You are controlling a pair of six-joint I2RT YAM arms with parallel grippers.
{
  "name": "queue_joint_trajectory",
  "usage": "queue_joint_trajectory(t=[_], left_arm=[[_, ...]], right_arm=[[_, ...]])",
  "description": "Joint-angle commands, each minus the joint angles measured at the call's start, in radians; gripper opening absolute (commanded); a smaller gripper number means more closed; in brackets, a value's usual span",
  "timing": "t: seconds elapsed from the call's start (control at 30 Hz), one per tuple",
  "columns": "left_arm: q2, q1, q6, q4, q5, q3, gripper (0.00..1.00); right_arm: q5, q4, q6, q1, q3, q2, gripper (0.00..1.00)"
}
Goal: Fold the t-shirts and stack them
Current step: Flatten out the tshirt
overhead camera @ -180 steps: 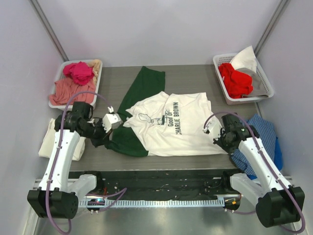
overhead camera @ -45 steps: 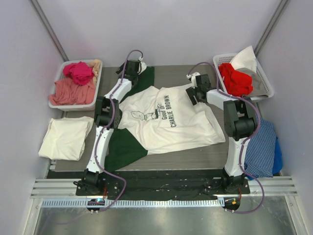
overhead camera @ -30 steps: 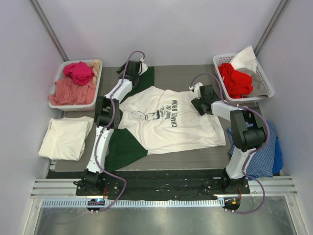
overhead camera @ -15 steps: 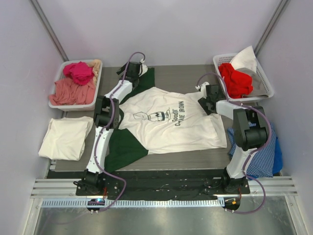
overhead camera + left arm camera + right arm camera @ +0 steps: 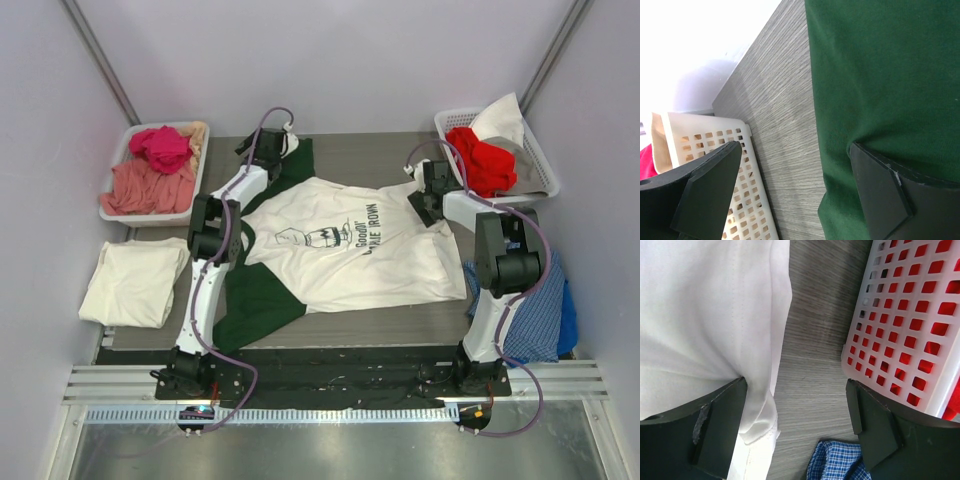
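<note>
The white printed t-shirt (image 5: pixel 340 270) lies spread flat mid-table, with its dark green sleeves spread out. The cream t-shirt (image 5: pixel 133 283) sits folded at the left edge. My left gripper (image 5: pixel 265 150) is at the far left, open just above the table. In the left wrist view, the left gripper (image 5: pixel 795 155) has its right finger over the green sleeve's (image 5: pixel 890 75) edge and holds nothing. My right gripper (image 5: pixel 425 190) is open at the white t-shirt's far right corner. In the right wrist view, the right gripper (image 5: pixel 797 390) spans bare wood, and the white t-shirt's hem (image 5: pixel 705 315) lies against its left finger.
A white basket (image 5: pixel 145 217) of pink garments stands at back left, its wall (image 5: pixel 740 200) close to my left finger. Another basket (image 5: pixel 520 205) with red clothes stands at back right, its wall (image 5: pixel 910 315) by my right finger. A blue checked cloth (image 5: pixel 535 310) lies at the right edge.
My right gripper has moved to the back, towards the red-clothes basket, and the white t-shirt's far right part has spread out that way. The left gripper has moved to the far left.
</note>
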Motion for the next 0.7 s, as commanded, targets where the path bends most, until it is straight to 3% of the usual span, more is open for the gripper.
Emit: queue_joint_trajectory(t=[0.0,0.2,0.67], left_arm=[[0.004,0.041,0.015,-0.086,-0.040,-0.038,0.95],[0.001,0.041,0.015,-0.084,-0.046,-0.047,0.95],[-0.010,0.052,0.021,-0.052,-0.065,-0.010,0.95]], right_arm=[[0.039,-0.030,-0.028,-0.028,0.068,-0.038,0.88],[0.088,-0.021,-0.077,-0.028,0.096,-0.018,0.88],[0.031,-0.140,0.013,0.011,0.191,-0.094,0.88]])
